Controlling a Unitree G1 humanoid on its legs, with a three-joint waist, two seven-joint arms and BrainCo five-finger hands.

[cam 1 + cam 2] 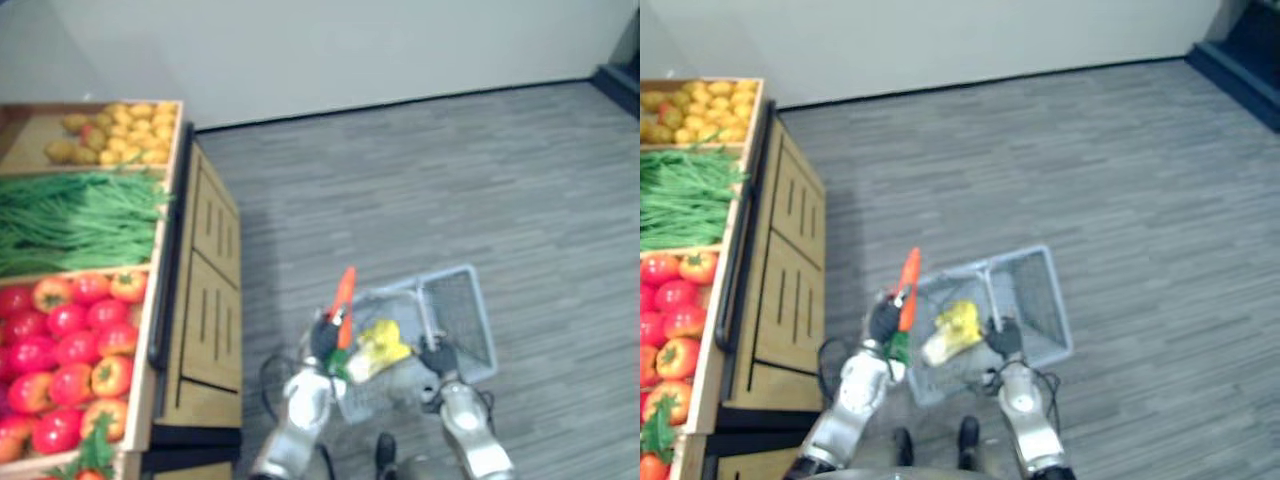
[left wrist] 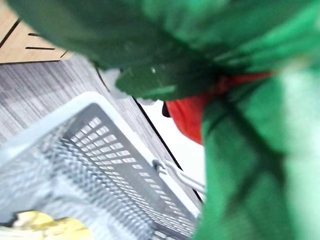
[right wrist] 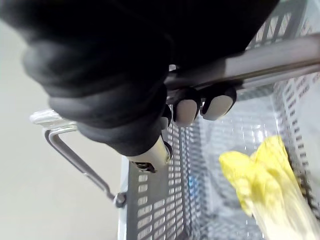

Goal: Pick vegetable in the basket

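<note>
Here, low in the frame's centre, the left hand (image 1: 325, 340) has its fingers closed round an orange carrot (image 1: 345, 292), held upright just beside the left rim of the grey basket (image 1: 462, 300). The right hand (image 1: 437, 358) has its fingers (image 3: 217, 103) curled round the basket's handle (image 3: 260, 57); a yellow vegetable (image 1: 378, 345) lies inside.

Soft, even light lay over the grey floor (image 1: 480, 180), brightest on the pale wall (image 1: 350, 50) at the top. A faint shadow spread right of the wooden stand (image 1: 205, 300). Close up, the leaves of the carrot (image 2: 192, 112) were dark along the frame's top, the basket (image 3: 150, 200) mesh caught glints, and the right hand (image 3: 100, 75) cover sat in shade at upper left.
</note>
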